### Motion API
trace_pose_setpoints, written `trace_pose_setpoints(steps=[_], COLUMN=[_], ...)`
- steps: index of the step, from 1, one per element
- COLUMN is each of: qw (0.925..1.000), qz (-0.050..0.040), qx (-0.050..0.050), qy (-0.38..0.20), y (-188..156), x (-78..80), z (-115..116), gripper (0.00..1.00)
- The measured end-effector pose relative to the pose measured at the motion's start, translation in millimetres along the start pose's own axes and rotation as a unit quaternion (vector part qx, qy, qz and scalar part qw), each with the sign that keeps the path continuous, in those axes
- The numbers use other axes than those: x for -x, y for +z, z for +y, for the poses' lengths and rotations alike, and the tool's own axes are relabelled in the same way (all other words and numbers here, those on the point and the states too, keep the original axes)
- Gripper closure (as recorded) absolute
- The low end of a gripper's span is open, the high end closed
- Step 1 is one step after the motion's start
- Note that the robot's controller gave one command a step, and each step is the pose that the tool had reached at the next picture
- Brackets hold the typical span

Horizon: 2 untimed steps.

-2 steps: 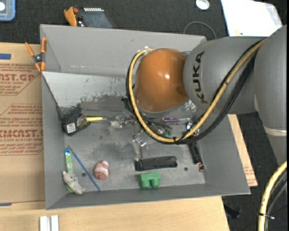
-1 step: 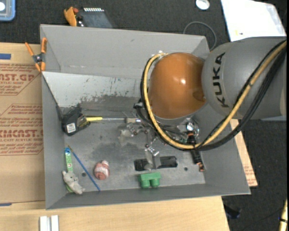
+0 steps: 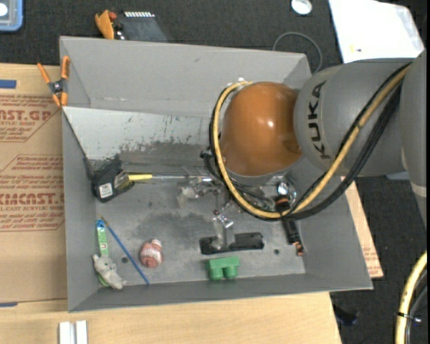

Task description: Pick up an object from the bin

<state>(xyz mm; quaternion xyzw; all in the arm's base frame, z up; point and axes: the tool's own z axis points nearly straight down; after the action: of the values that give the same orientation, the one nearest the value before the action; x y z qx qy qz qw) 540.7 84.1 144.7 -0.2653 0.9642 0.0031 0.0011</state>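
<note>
Camera view: bin [image 3: 75,213], left to right. At 9 o'clock, black-yellow tape measure [image 3: 107,183]. At 7 o'clock, green tube [image 3: 101,239], blue stick [image 3: 129,258], grey toy [image 3: 108,273], pink ball [image 3: 151,253]. Gripper [image 3: 223,223] near centre, under orange cover [image 3: 261,127]; spread or closed, cannot tell. Black flat piece [image 3: 233,244] directly at its 6 o'clock, green block [image 3: 223,268] just beyond.

The word "KUKA" stands in black capital letters on the grey rounded casing of the robot arm [image 3: 317,124], just beside its orange dome-shaped cover [image 3: 261,127]; the letters run sideways up the casing. The small white label on the black and yellow tool [image 3: 106,183] near the left wall of the grey metal bin [image 3: 75,192] is too small to read.
</note>
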Motion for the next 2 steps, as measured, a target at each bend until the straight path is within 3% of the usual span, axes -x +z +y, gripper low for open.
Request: trace_pose_setpoints(steps=[1, 2], qw=[0.9998, 0.9990], qz=[0.0032, 0.0013], qx=[0.002, 0.002], qy=[-0.021, -0.045], y=[71, 67], x=[-28.2, -53.7], z=[-14, -79], gripper=[0.00, 0.00])
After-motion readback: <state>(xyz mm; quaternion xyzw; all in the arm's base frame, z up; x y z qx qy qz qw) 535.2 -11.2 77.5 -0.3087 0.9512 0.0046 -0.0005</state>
